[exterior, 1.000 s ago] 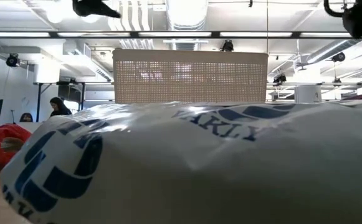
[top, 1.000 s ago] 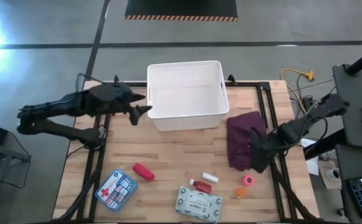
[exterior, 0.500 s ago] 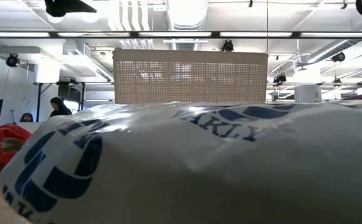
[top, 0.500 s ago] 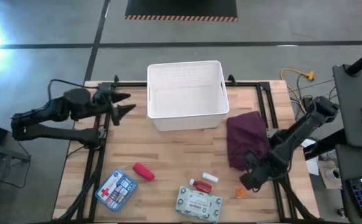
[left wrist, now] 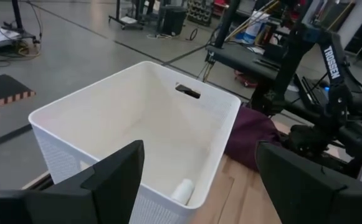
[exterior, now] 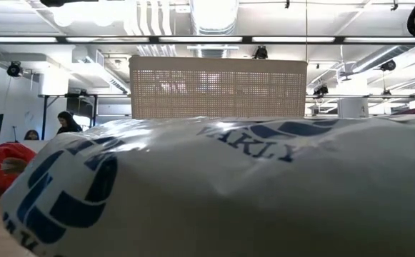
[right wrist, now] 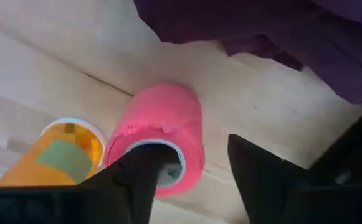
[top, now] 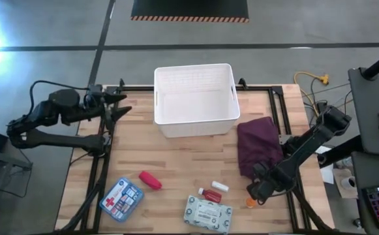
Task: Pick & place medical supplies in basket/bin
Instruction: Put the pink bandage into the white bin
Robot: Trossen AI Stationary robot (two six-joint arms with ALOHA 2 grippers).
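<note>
The white lattice bin (top: 196, 101) stands at the table's far middle, with a white bottle (left wrist: 182, 190) lying inside. The blue-white pouch (top: 121, 199), red cylinder (top: 151, 180), wipes pack (top: 207, 213) and red-white tube (top: 210, 194) lie near the front edge. My right gripper (top: 257, 189) is closing, low over the pink roll (right wrist: 162, 143), which stands on its end beside the orange piece (right wrist: 62, 155). My left gripper (top: 125, 106) waits open, left of the bin. My right gripper comes down slanting from the table's right. One finger (right wrist: 140, 183) stands over the pink roll's open core end (right wrist: 168, 163), the other finger (right wrist: 261, 180) beyond the roll's side. Whether either touches the roll, I cannot tell.
The maroon cloth (top: 257, 147) lies bunched just beyond the right gripper, right of the bin. In the low view the wipes pack (exterior: 214, 185) fills the foreground and hides most of the table. Bare wood lies between the bin and the front items.
My right gripper has moved from over the maroon cloth toward the near edge and down onto the pink roll, which it now covers in the high view. My left arm has drawn back from the bin's left side toward the table's left edge.
</note>
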